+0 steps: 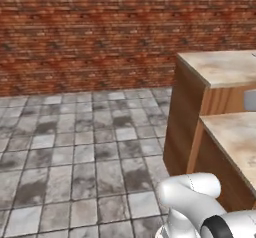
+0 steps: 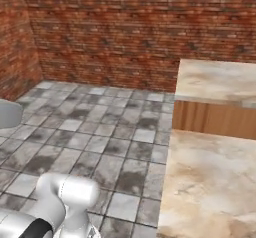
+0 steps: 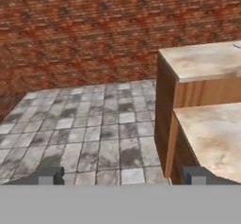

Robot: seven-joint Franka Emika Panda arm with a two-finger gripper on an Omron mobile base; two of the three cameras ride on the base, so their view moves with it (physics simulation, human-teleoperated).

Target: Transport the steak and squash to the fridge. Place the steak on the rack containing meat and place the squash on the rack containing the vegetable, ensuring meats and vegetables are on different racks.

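Facing a brick wall [image 3: 94, 25] with your gripper [image 3: 122, 176] wide and empty
Wooden counters [image 3: 207, 129] stand just right

Both fingertips [image 3: 46, 176] stand well apart at the lower edge of the hand view. Between and ahead of them lies the tiled floor [image 3: 94, 133], running back to the brick wall [image 3: 94, 25]. Ahead of the right fingertip stands the near counter [image 3: 212, 133]. Directly behind that counter, and standing higher, is the far counter [image 3: 202, 60], which reaches back toward the wall. Ahead of the left fingertip the floor is bounded by a side wall [image 2: 15, 37] meeting the back wall at a corner.
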